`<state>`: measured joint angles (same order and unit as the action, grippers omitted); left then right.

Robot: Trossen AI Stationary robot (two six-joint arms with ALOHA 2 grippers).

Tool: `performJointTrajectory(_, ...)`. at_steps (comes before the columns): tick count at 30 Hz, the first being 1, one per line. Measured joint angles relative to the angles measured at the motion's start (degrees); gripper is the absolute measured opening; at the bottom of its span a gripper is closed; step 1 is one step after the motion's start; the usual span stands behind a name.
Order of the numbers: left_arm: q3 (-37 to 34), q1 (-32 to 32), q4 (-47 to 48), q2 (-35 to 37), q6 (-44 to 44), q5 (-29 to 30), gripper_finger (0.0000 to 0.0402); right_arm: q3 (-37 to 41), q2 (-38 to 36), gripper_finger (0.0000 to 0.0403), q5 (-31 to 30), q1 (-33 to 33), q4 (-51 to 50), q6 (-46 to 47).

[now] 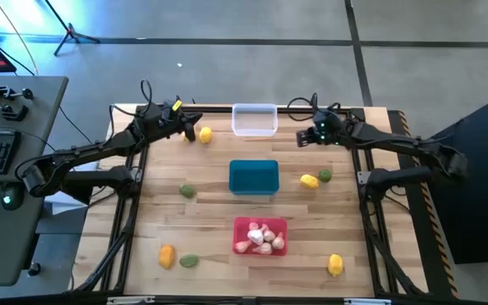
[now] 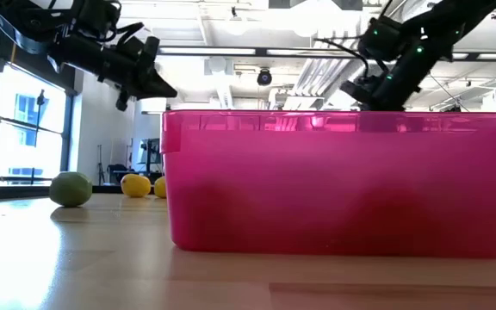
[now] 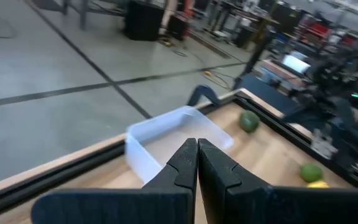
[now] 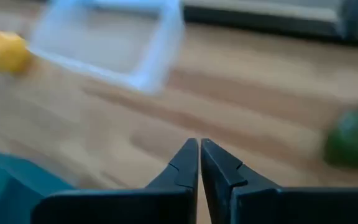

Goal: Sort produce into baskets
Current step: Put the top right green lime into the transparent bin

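The produce lies scattered on the desk (image 1: 219, 254): a yellow fruit (image 1: 205, 134) at the far left, a green piece (image 1: 188, 191) left of the teal basket (image 1: 253, 177), a yellow fruit (image 1: 309, 180) touching a green piece (image 1: 324, 174) to its right, and further pieces along the near edge. The garlic bulbs (image 1: 261, 238) already sit in the red basket (image 1: 259, 222). The clear basket (image 1: 254, 119) at the far edge appears empty. The pieces look small, light, rigid and smooth; being rounded, they may roll, so take each across its widest middle. The left gripper (image 1: 187, 134) hangs just left of the far yellow fruit, jaws clenched on nothing. The right gripper (image 1: 304, 137) hangs right of the clear basket, jaws likewise closed and empty.
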<state>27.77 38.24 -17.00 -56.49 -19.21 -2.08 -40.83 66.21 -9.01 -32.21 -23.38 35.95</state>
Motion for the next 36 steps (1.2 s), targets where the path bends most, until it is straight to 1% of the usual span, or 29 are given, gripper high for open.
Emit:
performJointTrajectory(2, 0.00, 0.00, 0.12, 0.00, 0.14, 1.27, 0.0000, -0.59, -0.89, 0.0027, 0.32, -1.53, -3.31, -0.99)
performJointTrajectory(4, 0.00, 0.00, 0.11, 0.00, -1.25, 1.37, 0.0000, -1.06, -1.22, 0.0054, 0.38, -2.82, -5.69, -2.06)
performJointTrajectory(6, 0.00, 0.00, 0.07, 0.00, -1.61, 1.42, 0.0000, -1.12, -1.10, 0.0087, -0.08, -3.88, -7.32, -2.39)
performJointTrajectory(8, 0.00, 0.00, -0.10, -0.02, -1.24, 2.01, 0.0000, -1.17, -0.96, 0.0122, -2.59, -4.53, -8.23, -1.32)
performJointTrajectory(11, 0.00, 0.02, -0.07, -0.13, 0.99, 3.19, 0.0000, -1.19, -0.96, 0.0178, -8.82, -5.09, -10.40, 4.24)
performJointTrajectory(13, 0.00, 0.11, -0.23, -0.13, 2.03, 2.94, 0.0000, -1.21, -0.94, 0.0213, -12.28, -5.86, -12.60, 11.23)
performJointTrajectory(16, 0.00, 0.11, -0.83, -0.13, 4.64, 1.56, 0.0000, -1.21, -0.92, 0.0258, -13.52, -8.12, -16.72, 19.88)
performJointTrajectory(19, 0.00, 0.09, -0.91, -0.17, 7.09, 1.25, 0.0000, -1.19, -0.85, 0.0290, -13.58, -10.42, -20.19, 24.53)
performJointTrajectory(23, 0.00, 0.11, -0.87, -0.17, 9.38, 1.26, 0.0000, -1.03, 0.60, 0.0310, -13.62, -13.29, -17.40, 28.09)
performJointTrajectory(28, 0.00, 0.37, -0.85, -0.25, 9.41, 1.21, 0.0000, -1.06, 6.28, 0.0314, -10.58, -16.10, -6.33, 24.50)
performJointTrajectory(32, 0.00, 0.37, -0.80, -0.31, 9.01, 1.23, 0.0000, -1.64, 12.30, 0.0314, -9.77, -17.79, -6.53, 23.63)
performJointTrajectory(36, 0.00, 0.37, -0.82, -0.31, 9.10, 1.24, 0.0000, -1.89, 17.18, 0.0315, -9.38, -18.09, -5.38, 23.28)
